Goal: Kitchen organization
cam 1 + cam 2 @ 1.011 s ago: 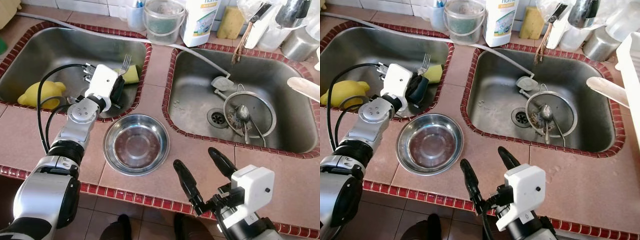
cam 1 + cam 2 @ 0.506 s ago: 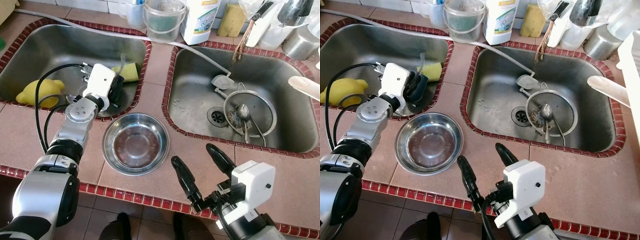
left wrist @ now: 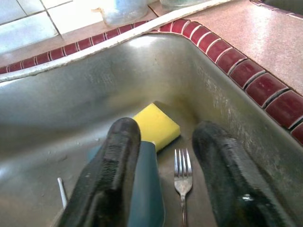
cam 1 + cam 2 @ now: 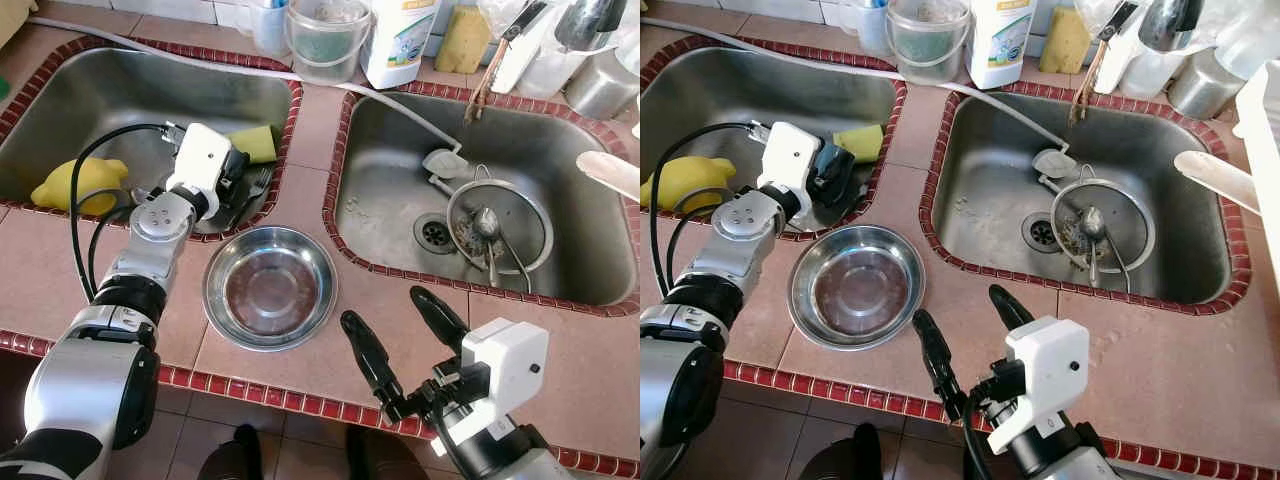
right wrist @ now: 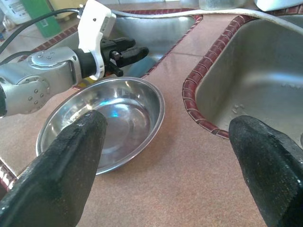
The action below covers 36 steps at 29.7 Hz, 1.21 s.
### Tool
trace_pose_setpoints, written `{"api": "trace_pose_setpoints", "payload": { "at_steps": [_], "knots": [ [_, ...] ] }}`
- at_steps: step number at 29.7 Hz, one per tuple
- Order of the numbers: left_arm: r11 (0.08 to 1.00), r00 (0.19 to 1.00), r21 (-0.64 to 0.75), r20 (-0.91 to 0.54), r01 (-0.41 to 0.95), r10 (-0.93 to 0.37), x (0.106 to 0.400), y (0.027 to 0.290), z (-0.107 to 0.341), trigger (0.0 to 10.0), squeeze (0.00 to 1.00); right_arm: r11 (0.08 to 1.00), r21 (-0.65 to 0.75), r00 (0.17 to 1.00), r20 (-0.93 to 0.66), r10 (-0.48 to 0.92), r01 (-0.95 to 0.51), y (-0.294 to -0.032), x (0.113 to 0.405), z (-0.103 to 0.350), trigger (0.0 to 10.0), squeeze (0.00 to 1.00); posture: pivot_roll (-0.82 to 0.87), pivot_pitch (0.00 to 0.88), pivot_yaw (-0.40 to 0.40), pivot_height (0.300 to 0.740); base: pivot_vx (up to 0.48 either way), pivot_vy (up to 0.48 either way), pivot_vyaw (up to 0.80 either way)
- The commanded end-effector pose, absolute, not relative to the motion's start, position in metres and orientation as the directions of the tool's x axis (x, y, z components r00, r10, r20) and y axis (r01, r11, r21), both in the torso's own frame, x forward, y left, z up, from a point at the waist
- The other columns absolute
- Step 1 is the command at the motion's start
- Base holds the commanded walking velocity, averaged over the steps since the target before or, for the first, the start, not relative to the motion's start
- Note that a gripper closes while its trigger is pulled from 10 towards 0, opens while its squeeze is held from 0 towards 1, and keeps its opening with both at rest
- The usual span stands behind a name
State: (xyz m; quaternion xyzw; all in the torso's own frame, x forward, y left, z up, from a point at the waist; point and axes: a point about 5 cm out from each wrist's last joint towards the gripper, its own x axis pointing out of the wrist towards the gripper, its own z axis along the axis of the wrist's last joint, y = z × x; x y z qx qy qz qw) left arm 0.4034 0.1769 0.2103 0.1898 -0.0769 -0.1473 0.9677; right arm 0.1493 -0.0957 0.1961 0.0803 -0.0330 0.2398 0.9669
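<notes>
My left gripper [image 4: 238,176] reaches into the left sink [image 4: 60,100] and is open. A steel fork [image 3: 182,177] lies flat on the sink floor between its fingers, tines toward a yellow sponge [image 3: 156,125]. A teal object [image 3: 147,189] lies under one finger. An empty steel bowl [image 4: 270,287] sits on the tiled counter between the two sinks. My right gripper [image 4: 385,308] hovers open over the counter's front edge, just right of the bowl, with nothing in it.
A yellow object [image 4: 80,182] lies at the left sink's left side. In the right sink [image 4: 390,160] are a round strainer [image 4: 497,226] and a spoon. A small bucket [image 4: 325,40], a detergent bottle [image 4: 400,45] and a white hose stand along the back.
The fork stood tines-up in my left gripper one second ago; now it lies on the sink floor and the gripper has opened. The right arm has barely moved.
</notes>
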Motion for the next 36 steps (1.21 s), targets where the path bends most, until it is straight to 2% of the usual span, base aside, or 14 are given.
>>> {"api": "trace_pose_setpoints", "payload": {
  "at_steps": [1, 4, 5, 8, 13, 16, 25, 29, 36],
  "knots": [
    [0.893, 0.944, 0.372, 0.107, 0.252, -0.311, 0.404, 0.180, 0.215, 10.0, 1.00, 0.886, 0.136, 0.895, 0.131, 0.427, -0.443, -0.099, 0.151, 0.201, 10.0, 0.00, -0.34, 0.320, -0.021, 0.732, 0.000, 0.000, 0.00],
    [0.906, 0.944, 0.340, 0.121, 0.252, -0.308, 0.404, 0.181, 0.218, 10.0, 1.00, 0.893, 0.135, 0.900, 0.147, 0.411, -0.430, -0.099, 0.155, 0.202, 10.0, 0.00, -0.33, 0.310, -0.011, 0.732, 0.000, 0.000, 0.00],
    [0.920, 0.942, 0.298, 0.138, 0.256, -0.306, 0.404, 0.183, 0.221, 10.0, 0.00, 0.899, 0.136, 0.905, 0.161, 0.394, -0.416, -0.099, 0.161, 0.201, 10.0, 0.00, -0.31, 0.305, -0.004, 0.732, 0.000, 0.000, 0.00],
    [0.936, 0.935, 0.222, 0.166, 0.273, -0.312, 0.403, 0.185, 0.227, 10.0, 0.00, 0.907, 0.143, 0.912, 0.183, 0.368, -0.395, -0.095, 0.170, 0.201, 10.0, 0.00, -0.30, 0.292, 0.011, 0.732, 0.000, 0.000, 0.00],
    [0.944, 0.934, 0.183, 0.183, 0.276, -0.308, 0.403, 0.187, 0.229, 10.0, 0.00, 0.911, 0.148, 0.915, 0.194, 0.355, -0.385, -0.093, 0.173, 0.200, 10.0, 0.00, -0.29, 0.285, 0.018, 0.732, 0.000, 0.000, 0.00],
    [0.951, 0.920, 0.116, 0.243, 0.288, -0.308, 0.394, 0.184, 0.233, 10.0, 0.00, 0.935, 0.148, 0.930, 0.236, 0.283, -0.322, -0.091, 0.192, 0.197, 10.0, 0.00, -0.26, 0.245, 0.040, 0.732, 0.000, 0.000, 0.00],
    [0.958, 0.919, 0.096, 0.272, 0.270, -0.286, 0.374, 0.182, 0.222, 10.0, 0.00, 0.957, 0.139, 0.943, 0.255, 0.212, -0.253, -0.094, 0.215, 0.188, 10.0, 0.00, -0.22, 0.177, 0.064, 0.732, 0.000, 0.000, 0.00],
    [0.964, 0.922, 0.064, 0.280, 0.258, -0.266, 0.354, 0.182, 0.216, 10.0, 0.00, 0.958, 0.131, 0.940, 0.263, 0.215, -0.256, -0.091, 0.227, 0.181, 10.0, 0.00, -0.19, 0.132, 0.066, 0.732, 0.000, 0.000, 0.00],
    [0.973, 0.926, 0.025, 0.300, 0.230, -0.227, 0.338, 0.173, 0.212, 10.0, 0.00, 0.959, 0.109, 0.933, 0.283, 0.223, -0.262, -0.087, 0.239, 0.177, 10.0, 0.00, -0.17, 0.089, 0.054, 0.732, 0.000, 0.000, 0.00]
  ]
}}
